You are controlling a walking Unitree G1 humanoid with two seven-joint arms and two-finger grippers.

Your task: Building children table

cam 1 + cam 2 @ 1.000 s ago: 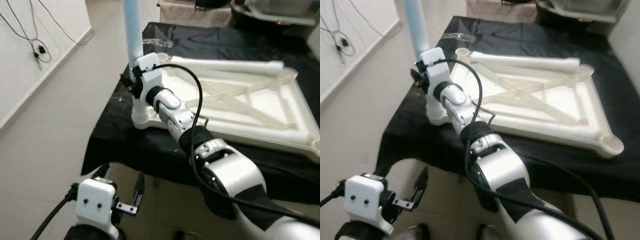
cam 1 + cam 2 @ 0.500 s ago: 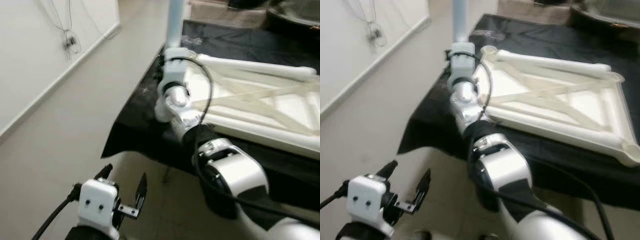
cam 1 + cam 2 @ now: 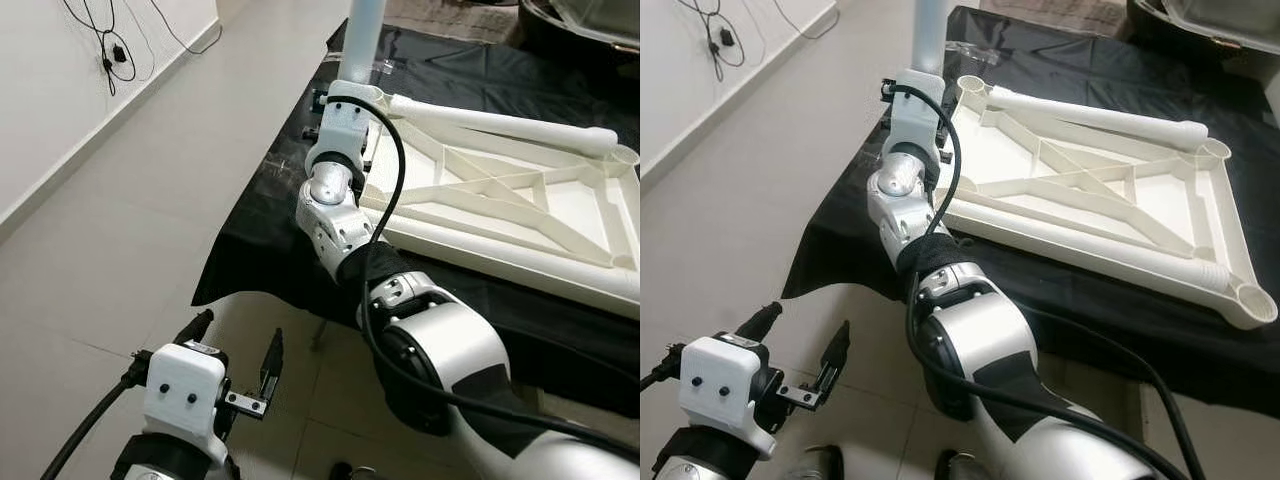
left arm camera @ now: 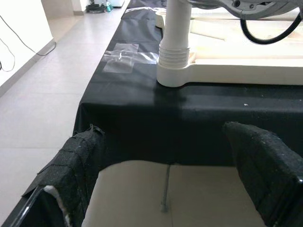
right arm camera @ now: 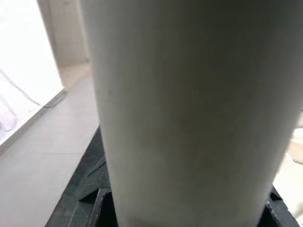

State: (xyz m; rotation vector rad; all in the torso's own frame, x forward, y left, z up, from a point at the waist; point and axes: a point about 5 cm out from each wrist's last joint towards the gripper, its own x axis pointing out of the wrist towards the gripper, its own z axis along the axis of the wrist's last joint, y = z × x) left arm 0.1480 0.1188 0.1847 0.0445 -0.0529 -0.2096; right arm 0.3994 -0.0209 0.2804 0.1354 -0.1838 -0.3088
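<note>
1. Left eye view: the upturned children's table top (image 3: 500, 205), a cream ribbed plastic frame, lies flat on a black-draped workbench (image 3: 260, 240). A pale table leg (image 3: 362, 40) stands upright in the near-left corner socket. The right gripper (image 3: 338, 112) is at that leg just above the socket; whether its fingers are clamped I cannot tell. The left gripper (image 3: 232, 352) is held a little above workbench height, in front of the workbench, fingers spread and empty.

2. Right eye view: a second leg (image 3: 1095, 115) lies along the frame's far edge. The hollow moulded parts look light and stiff, probably smooth and a little slippery.

3. Left wrist view: the ridged collar (image 4: 174, 57) where the leg meets the socket is plain. Gripping low, near it, should limit wobble.

4. Right wrist view: the leg's matte, unmarked tube (image 5: 189, 113) sits very close before the camera.
</note>
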